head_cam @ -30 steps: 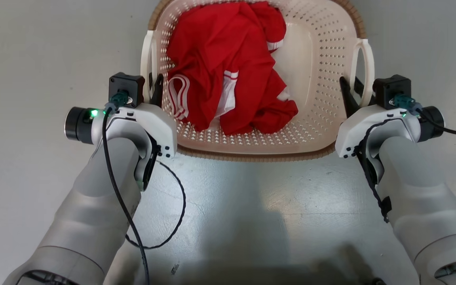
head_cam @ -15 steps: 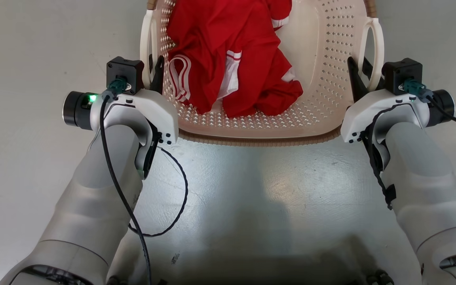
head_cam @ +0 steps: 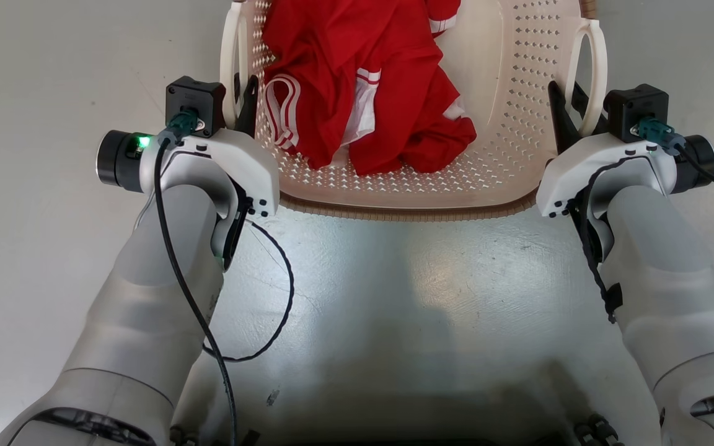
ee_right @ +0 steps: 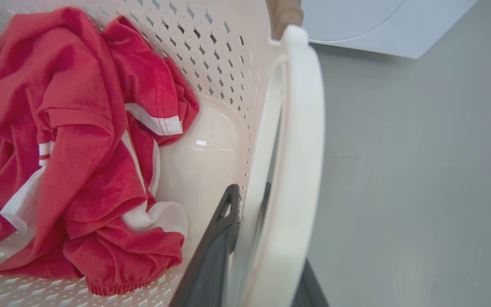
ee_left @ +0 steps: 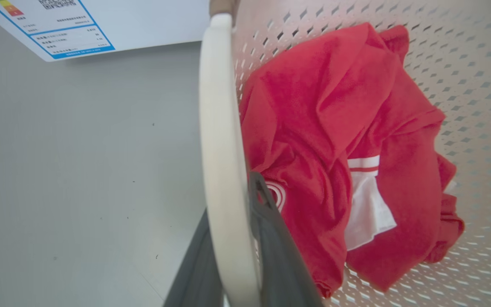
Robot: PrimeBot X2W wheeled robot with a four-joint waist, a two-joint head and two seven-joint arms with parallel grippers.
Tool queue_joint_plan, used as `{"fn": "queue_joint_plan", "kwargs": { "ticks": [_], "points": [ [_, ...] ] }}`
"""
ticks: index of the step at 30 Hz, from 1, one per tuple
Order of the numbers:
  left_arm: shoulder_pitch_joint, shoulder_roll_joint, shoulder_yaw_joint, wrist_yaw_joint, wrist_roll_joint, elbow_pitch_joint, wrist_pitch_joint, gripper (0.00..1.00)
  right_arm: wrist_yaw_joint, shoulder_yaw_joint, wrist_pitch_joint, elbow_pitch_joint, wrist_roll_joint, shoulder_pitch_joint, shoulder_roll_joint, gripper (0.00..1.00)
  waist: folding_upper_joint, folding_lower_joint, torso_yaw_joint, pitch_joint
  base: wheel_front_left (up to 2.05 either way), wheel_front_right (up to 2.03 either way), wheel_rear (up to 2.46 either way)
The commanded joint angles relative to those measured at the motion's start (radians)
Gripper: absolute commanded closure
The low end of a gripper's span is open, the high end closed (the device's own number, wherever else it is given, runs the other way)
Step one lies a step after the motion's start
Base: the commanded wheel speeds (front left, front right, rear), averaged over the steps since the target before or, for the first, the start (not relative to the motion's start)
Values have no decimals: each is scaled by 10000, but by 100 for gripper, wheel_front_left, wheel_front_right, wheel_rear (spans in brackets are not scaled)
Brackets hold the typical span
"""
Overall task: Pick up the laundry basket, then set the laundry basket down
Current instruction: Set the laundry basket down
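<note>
**Gripping the small cream-white perforated plastic laundry basket (head_cam: 499, 93) from both sides: keep it level**

The pale grey smooth floor (head_cam: 394, 297) spreads on every side of the laundry basket. A large white appliance (ee_right: 377, 25) stands beyond the basket's far end. The basket itself sits squarely between the two forearms, its brown woven-look rim nearest the robot. From these views I cannot tell whether its base is resting on the floor or just clear of it.

Inside the basket, a crumpled red fabric garment with white trim (head_cam: 357, 80) is heaped toward its left half, leaving the right half of the bottom bare. That suggests the load is a little heavier on the left.

On the basket's left side, the white plastic loop left handle (head_cam: 230, 62) is pinched by the left hand (head_cam: 240, 108). The wrist view shows one dark finger on each face of the loop, pressed narrow against it. On the basket's right side, the right handle (head_cam: 592, 68) is held the same way by the right hand (head_cam: 564, 105), which is clamped thin around the loop's near end.

Both grips sit low on their loops, near the basket's near end, so the far end will likely want to dip. To do this step well, both arms should move together at one pace and stay at the same height. The spacing between them should be fixed so neither handle is bent outward or squeezed inward. The grip should stay firm until the base is flat on the floor, then the fingers should spread and back straight away from the basket.
</note>
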Motion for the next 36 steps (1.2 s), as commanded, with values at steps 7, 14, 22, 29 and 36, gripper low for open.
{"fn": "queue_joint_plan", "kwargs": {
  "ticks": [7,14,22,29,36],
  "points": [
    [-64,140,371,-278,365,-41,-105,100,75,94,-147,-198,-264,147,162,100,0,-1,-3,108,0,0,0],
    [-105,75,571,-357,548,-29,-105,100,75,12,-147,-213,-338,139,162,100,0,-1,20,186,0,0,0],
    [-154,15,783,-332,592,276,-105,51,75,-185,-147,-227,-388,107,162,38,0,-1,58,256,0,0,0],
    [-200,-23,971,-208,645,157,-105,0,75,-427,-147,-408,-478,129,162,0,0,-1,56,256,0,0,0],
    [-93,-33,1232,-161,746,39,-105,0,75,-506,-147,-742,-326,397,162,0,0,-1,18,-72,0,0,0]
  ]
}}
